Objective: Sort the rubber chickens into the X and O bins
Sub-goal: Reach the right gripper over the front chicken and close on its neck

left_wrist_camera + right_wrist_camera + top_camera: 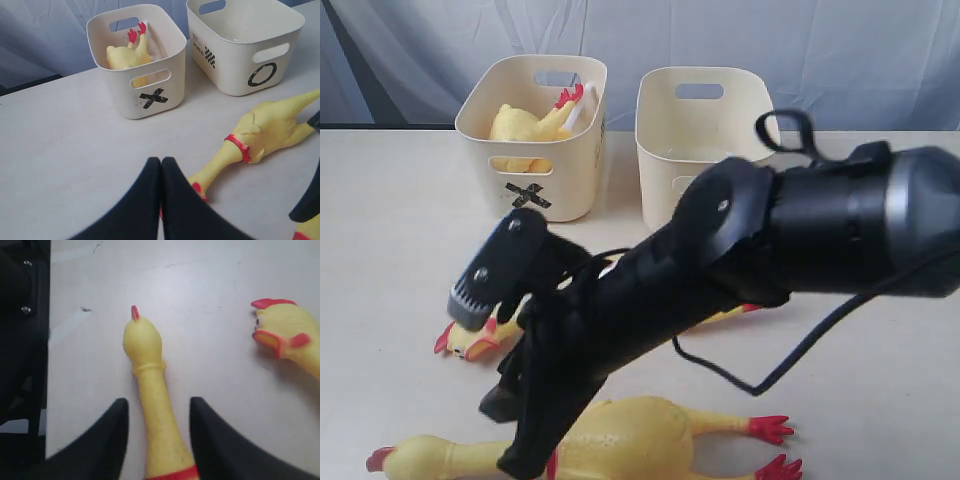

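Right gripper (158, 405) gapes half-open above a rubber chicken (148, 380) neck, left gripper (161, 160) pinched closed, empty

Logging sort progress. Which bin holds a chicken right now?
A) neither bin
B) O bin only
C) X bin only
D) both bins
C: a yellow chicken sits inside the X bin, while no chicken shows in the O bin.
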Controlling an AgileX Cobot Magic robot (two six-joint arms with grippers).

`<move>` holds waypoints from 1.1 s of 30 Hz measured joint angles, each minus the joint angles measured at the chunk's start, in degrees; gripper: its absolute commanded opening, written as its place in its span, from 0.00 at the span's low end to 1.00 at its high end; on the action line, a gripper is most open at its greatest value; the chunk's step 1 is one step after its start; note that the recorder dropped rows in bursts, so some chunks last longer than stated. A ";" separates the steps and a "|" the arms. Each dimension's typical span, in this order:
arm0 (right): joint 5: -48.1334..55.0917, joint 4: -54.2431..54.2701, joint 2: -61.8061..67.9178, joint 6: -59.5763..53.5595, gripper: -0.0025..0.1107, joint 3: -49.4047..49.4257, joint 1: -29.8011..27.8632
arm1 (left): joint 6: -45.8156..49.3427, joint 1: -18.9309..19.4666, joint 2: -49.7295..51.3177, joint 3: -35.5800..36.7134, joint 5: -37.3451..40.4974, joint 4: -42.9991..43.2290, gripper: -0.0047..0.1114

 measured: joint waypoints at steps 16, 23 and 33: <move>-17.93 -5.62 8.29 -0.09 0.59 -2.93 9.41 | -0.24 0.00 0.00 0.00 0.00 0.00 0.04; -14.15 -5.73 11.82 -0.09 0.59 -6.61 9.45 | -0.24 0.00 0.00 0.00 0.00 0.00 0.04; -13.17 -5.87 14.96 -0.09 0.59 -6.72 9.45 | -0.24 0.00 0.00 0.00 0.00 0.10 0.04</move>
